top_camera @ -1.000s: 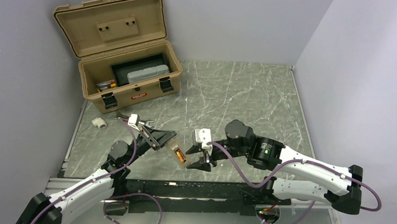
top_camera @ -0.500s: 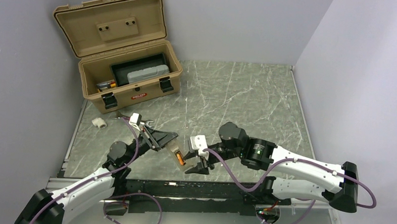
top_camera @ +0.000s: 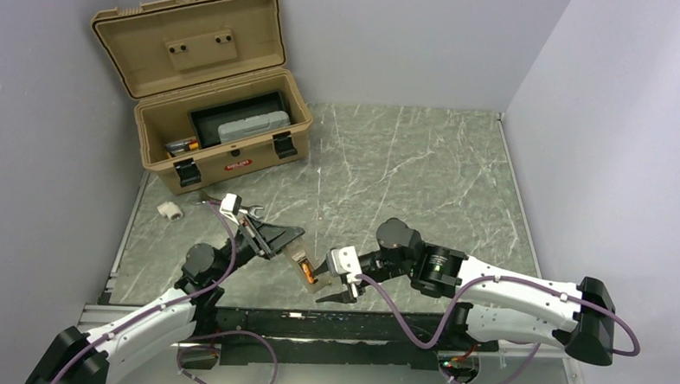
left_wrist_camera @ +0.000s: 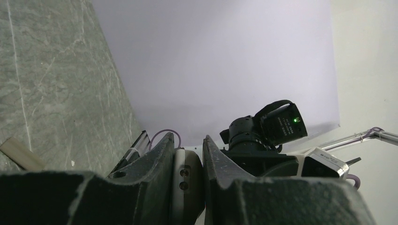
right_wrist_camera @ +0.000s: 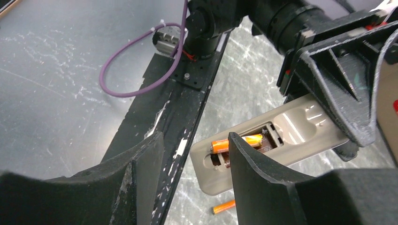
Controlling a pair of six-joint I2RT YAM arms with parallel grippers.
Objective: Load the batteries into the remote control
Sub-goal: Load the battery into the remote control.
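Far to the upper left of the remote control (top_camera: 304, 267), an open tan toolbox (top_camera: 234, 164) is seen at the back of the green marbled table (top_camera: 424, 161). A small white block (top_camera: 171, 209) lies nearer the remote, also on its left.

The remote's left end is clamped by the left gripper (top_camera: 289, 240), whose jaws are closed tight on it from both sides. The remote is held with its greyish back upward (the recess uncovered). One battery (right_wrist_camera: 236, 142) is lodged in the recess, slightly tilted. A second battery (right_wrist_camera: 224, 206) lies loose on the table, just beside the remote's free end and apart from it.

Right of the remote, the right gripper (top_camera: 326, 284) is pointed at that free end. Its jaws are spread wide and nothing is grasped. From the right wrist view the recess is seen partly behind the right-hand finger's tip and mostly to the right of it – whether either finger touches the remote cannot be told.
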